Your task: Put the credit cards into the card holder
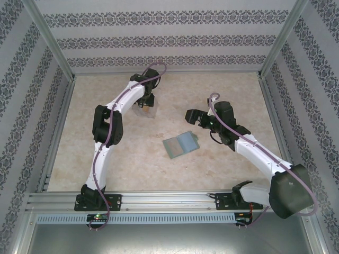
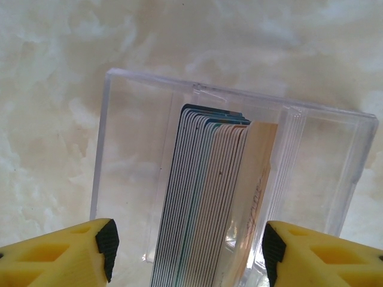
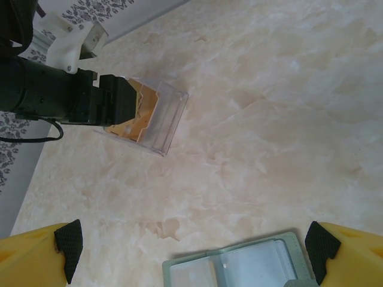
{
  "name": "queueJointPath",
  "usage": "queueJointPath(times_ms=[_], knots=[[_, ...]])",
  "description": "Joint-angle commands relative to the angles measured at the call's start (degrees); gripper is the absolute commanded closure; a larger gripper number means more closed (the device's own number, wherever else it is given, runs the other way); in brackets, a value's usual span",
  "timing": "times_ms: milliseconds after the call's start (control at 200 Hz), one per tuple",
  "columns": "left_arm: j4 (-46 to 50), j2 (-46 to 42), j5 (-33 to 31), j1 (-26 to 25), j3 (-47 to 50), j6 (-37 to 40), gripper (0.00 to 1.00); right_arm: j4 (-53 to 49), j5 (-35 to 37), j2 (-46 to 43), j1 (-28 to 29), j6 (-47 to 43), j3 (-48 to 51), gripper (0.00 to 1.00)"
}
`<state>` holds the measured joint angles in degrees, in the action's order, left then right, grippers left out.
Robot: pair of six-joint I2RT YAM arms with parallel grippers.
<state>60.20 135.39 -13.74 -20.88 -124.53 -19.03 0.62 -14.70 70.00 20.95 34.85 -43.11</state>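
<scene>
On the beige marble-patterned tabletop [image 1: 238, 90], the sage-green book-fold card holder [image 1: 180, 144] lies open flat near the middle, with the right gripper [image 3: 194, 248] above it, jaws wide and empty. Farther off to the left stands a clear plastic box [image 2: 131, 149] holding the credit cards [image 2: 209, 197] — a tight upright stack of thin, stiff, slick rectangles, light and likely to fan or slip. The left gripper [image 2: 188, 248] straddles the stack, jaws spread, pinching nothing; the cards' top edges look the best hold — the box walls crowd the sides.
</scene>
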Motion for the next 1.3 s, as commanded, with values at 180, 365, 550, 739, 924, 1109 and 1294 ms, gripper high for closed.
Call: queueJointPath(times_ms=[180,365,550,739,924,1109,1294], knots=[[3.73,-0.17,-4.48,0.95,-2.04,0.04,0.47,-0.27,0.54,-2.40,-0.91,1.14,1.36,0.02],[2.34,-2.11,-5.26,0.91,-0.10,-0.51,0.50,-0.27,0.52,-2.58,-1.00,1.18,1.54,0.02],[3.04,-2.46,-7.85,0.75,-0.31,-0.54,0.50,-0.26,0.74,-2.93,-1.07,1.32,1.89,0.02],[2.63,-3.21,-10.00,0.27,-0.15,-0.23,0.54,-0.10,0.63,-2.02,-1.13,1.14,1.98,0.02],[2.46,-3.36,-8.90,0.30,-0.18,0.46,0.63,0.30,0.31,-1.18,-1.11,1.19,1.81,0.02],[2.20,-3.46,-7.30,0.26,-0.06,0.67,0.74,0.44,0.24,-0.39,-1.26,1.18,1.85,0.02],[2.38,-3.85,-7.21,0.32,-0.27,0.39,0.89,0.41,0.15,0.05,-1.35,1.31,1.80,0.02]])
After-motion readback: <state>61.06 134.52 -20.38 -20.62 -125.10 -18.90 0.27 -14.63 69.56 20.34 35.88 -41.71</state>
